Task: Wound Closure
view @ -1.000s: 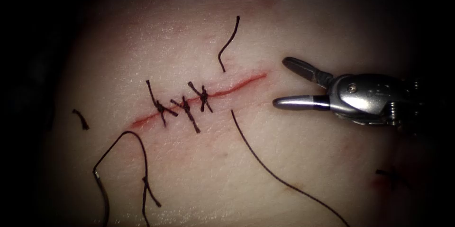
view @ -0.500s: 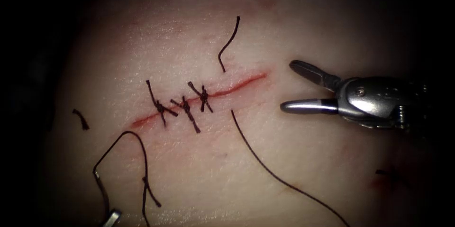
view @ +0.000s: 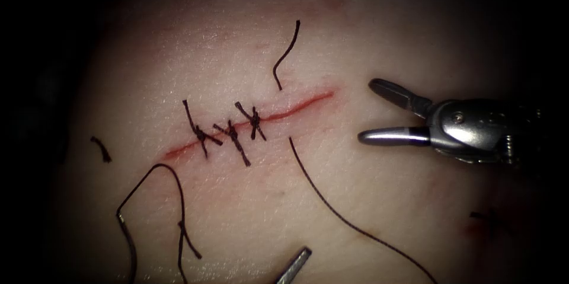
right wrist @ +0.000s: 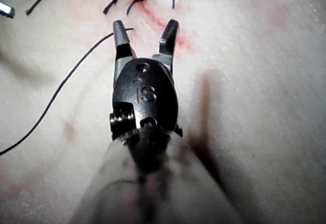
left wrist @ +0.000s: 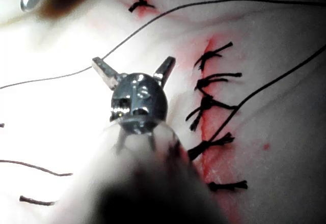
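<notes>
Along the cut (view: 249,124), we count three knots (view: 228,130) tied, its right end unclosed; needle (view: 126,242) lies loose below, and both our hands, right (view: 370,109) and left (left wrist: 133,67), gape, released.

tissue (view: 355,35): pale | cut (view: 296,108): red, three stitches | thread (view: 332,204): loose

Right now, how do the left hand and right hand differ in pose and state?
The right hand sits at the right end of the cut, wrist and both fingers showing in the endoscope view; of the left hand, a metal tip shows at that view's bottom edge, below the cut. The left hand's jaws spread wider than the right hand's, going by each wrist view. Shared: both are open and hold nothing, neither needle nor thread.
</notes>
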You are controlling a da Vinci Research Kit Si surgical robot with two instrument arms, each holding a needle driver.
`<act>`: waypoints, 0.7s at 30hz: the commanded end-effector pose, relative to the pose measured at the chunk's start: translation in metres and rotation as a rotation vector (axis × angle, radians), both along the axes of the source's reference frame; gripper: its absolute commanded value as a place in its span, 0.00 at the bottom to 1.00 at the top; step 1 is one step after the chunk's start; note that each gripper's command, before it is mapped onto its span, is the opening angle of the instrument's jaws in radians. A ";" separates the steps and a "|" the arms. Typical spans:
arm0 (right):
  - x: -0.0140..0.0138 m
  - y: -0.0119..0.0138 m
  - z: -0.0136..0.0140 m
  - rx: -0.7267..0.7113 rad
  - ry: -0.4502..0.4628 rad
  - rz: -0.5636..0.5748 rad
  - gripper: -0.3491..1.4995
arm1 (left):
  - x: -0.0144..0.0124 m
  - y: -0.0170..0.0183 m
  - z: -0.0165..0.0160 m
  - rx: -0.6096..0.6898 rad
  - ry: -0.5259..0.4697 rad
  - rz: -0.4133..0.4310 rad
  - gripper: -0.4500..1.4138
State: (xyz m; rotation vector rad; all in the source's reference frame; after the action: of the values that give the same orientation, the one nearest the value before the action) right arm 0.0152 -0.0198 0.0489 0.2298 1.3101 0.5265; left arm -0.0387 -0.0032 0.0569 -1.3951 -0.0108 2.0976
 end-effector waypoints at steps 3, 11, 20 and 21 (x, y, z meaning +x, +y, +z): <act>0.0001 -0.0008 0.0003 0.000 0.002 0.003 0.63 | -0.0023 -0.0007 0.0031 0.100 -0.095 -0.043 0.78; -0.0004 -0.0010 0.0001 -0.001 -0.001 0.012 0.63 | -0.0053 -0.0005 0.0071 0.370 -0.283 -0.169 0.82; -0.0004 -0.0012 0.0001 -0.003 0.000 0.015 0.62 | -0.0080 0.0009 0.0083 0.550 -0.499 -0.196 0.82; -0.0004 -0.0012 0.0001 -0.003 0.000 0.015 0.62 | -0.0080 0.0009 0.0083 0.550 -0.499 -0.196 0.82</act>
State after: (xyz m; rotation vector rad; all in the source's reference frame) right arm 0.0142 -0.0202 0.0486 0.2150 1.3133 0.5374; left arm -0.0466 -0.0021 0.0646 -1.4597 -0.6041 1.3782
